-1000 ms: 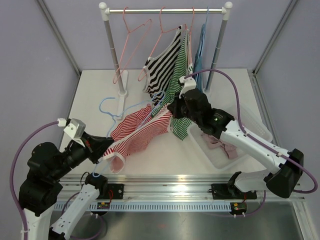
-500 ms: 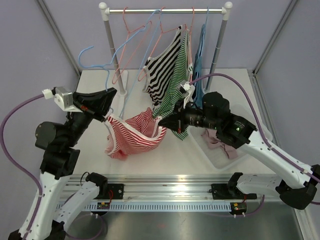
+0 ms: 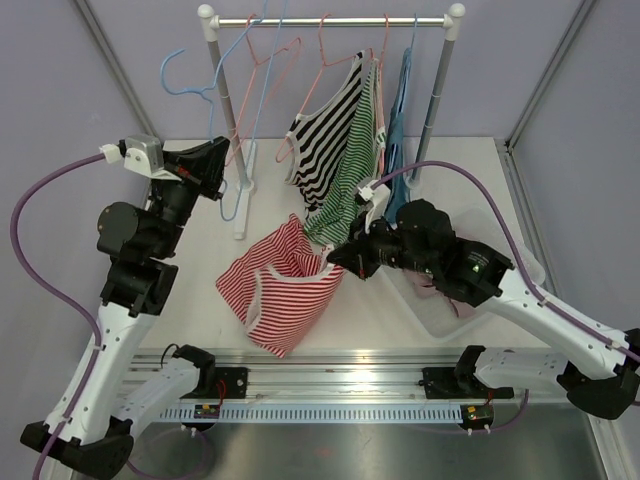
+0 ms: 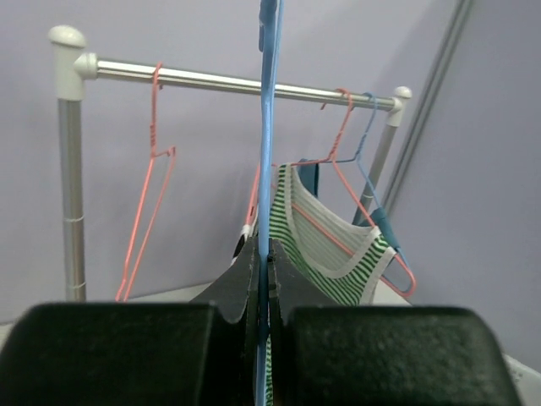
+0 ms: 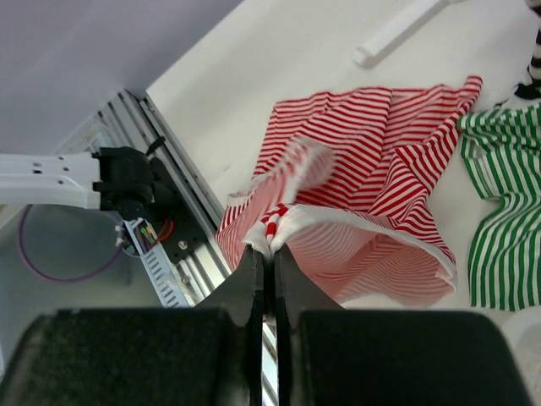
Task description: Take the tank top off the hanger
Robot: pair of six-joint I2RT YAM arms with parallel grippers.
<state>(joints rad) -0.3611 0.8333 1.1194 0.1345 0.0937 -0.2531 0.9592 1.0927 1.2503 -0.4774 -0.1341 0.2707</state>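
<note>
Now: counter point(image 3: 355, 315) carries clothes rack point(image 3: 330, 21) at far edge. Red-striped tank top point(image 3: 285, 290) bunched mid-counter, free of blue hanger point(image 4: 268, 127); hanger bare, high beside rack. Right end effector point(image 5: 269, 254) clamped tight on tank top's white trim. Left end effector point(image 4: 263, 254) clamped tight on hanger wire.
</note>
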